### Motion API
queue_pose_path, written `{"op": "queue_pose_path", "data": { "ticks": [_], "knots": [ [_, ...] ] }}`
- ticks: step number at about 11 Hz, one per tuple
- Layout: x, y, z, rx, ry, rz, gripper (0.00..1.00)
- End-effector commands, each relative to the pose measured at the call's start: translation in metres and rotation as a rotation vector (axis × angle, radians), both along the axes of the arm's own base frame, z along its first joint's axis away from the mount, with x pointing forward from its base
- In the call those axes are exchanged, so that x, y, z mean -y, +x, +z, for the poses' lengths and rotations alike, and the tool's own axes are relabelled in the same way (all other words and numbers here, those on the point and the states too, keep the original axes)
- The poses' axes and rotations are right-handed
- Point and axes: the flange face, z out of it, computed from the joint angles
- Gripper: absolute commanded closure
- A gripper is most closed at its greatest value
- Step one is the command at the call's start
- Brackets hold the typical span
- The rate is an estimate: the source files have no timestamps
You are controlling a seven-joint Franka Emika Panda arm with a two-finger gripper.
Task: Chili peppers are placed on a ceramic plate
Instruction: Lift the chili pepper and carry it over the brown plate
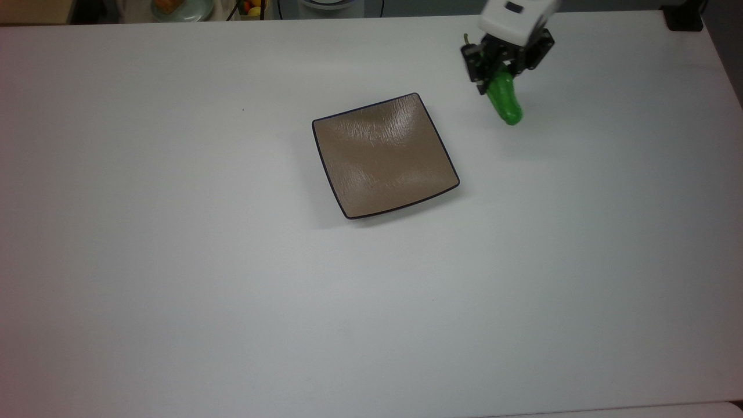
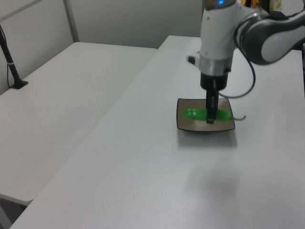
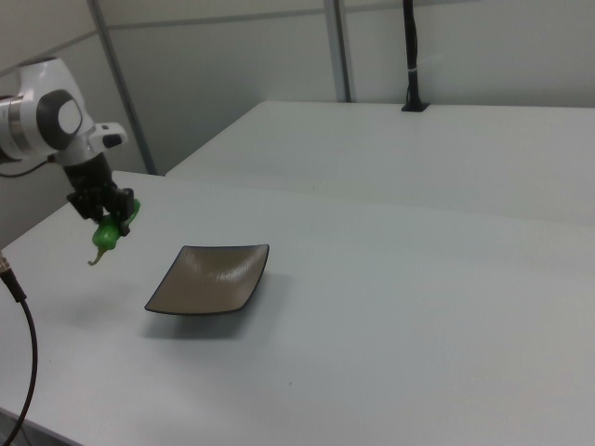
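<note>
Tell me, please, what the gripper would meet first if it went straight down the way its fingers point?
Probably the bare white table: the gripper, holding the chili pepper aloft, hangs beside the ceramic plate, not over it, though depth is uncertain.
</note>
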Motion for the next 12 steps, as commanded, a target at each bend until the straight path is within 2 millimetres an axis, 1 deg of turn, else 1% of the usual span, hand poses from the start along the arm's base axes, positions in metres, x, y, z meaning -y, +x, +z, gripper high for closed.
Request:
{"op": "queue_pose_path", "data": {
  "ticks": [1, 2, 3, 5, 6, 7, 9, 10, 12],
  "knots": [
    [0.050, 0.018, 0.030, -0.008, -0.013, -0.069, 1.00],
    [0.066, 0.026, 0.033, -0.008, -0.017, -0.082, 1.00],
    [0.081, 0.033, 0.032, -0.008, -0.021, -0.110, 1.00],
    [0.107, 0.046, 0.021, -0.018, -0.033, -0.139, 1.00],
    [0.114, 0.052, 0.010, -0.030, -0.040, -0.146, 1.00],
    [0.120, 0.059, -0.002, -0.040, -0.046, -0.161, 1.00],
    [0.120, 0.067, -0.029, -0.047, -0.030, -0.182, 0.99],
    [0.124, 0.070, -0.045, -0.071, -0.018, -0.202, 0.99],
    [0.125, 0.076, -0.064, -0.072, -0.005, -0.215, 0.98]
  ]
}}
